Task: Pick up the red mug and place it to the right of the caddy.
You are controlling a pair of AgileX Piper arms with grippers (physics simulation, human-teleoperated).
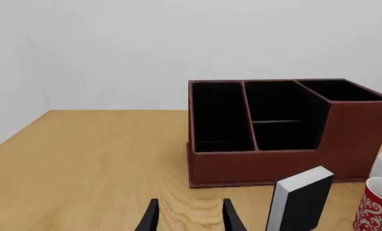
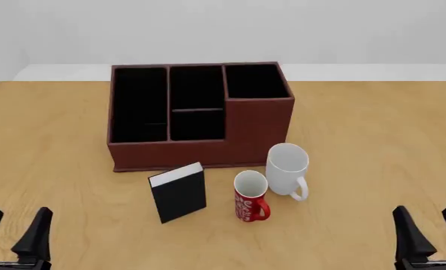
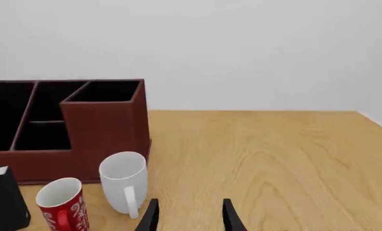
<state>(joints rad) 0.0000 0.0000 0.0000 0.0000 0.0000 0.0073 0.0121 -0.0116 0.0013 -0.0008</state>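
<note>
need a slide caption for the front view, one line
Both grippers, left and right, open and idle at the near edge; red mug stands before the caddy, beside a white mug and black book.

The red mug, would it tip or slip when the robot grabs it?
The red mug stands upright on a flat base, so it probably resists tipping. Its glossy round wall may slip in a pinch. The white mug stands close beside it, so a nudge could knock them together.

Even, bright, diffuse light; no glare. Faint soft shadows under objects on desk (image 2: 373,140). All views sharp, no blur or edge distortion.
</note>
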